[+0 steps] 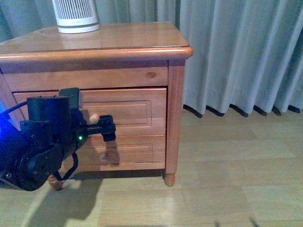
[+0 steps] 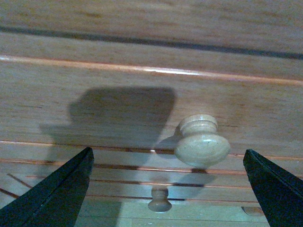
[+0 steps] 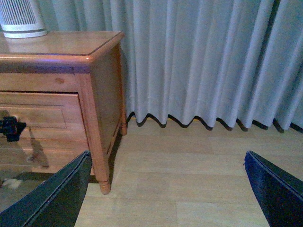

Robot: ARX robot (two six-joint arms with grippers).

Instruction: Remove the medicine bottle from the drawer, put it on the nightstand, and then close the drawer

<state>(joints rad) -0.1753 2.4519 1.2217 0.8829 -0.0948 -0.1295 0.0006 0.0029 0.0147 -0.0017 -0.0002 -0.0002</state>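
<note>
The nightstand (image 1: 118, 40) stands at the left, reddish-brown, with two drawers. The upper drawer (image 1: 132, 111) looks shut, so its inside is hidden. The medicine bottle is out of view. My left gripper (image 1: 94, 118) is open at the drawer front, with its black fingers on either side of the pale round knob (image 1: 94, 117). In the left wrist view the knob (image 2: 202, 144) sits between the fingers (image 2: 61, 189), nearer one side and touching neither. My right gripper (image 3: 166, 156) hangs open over the bare floor beside the nightstand (image 3: 61, 45), holding nothing.
A large white ribbed cylinder (image 1: 75, 14) stands at the back left of the nightstand top. The lower drawer's knob (image 2: 159, 201) shows below the upper one. Grey curtains (image 1: 236, 52) hang behind and to the right. Pale wood floor (image 1: 213, 179) spreads to the right.
</note>
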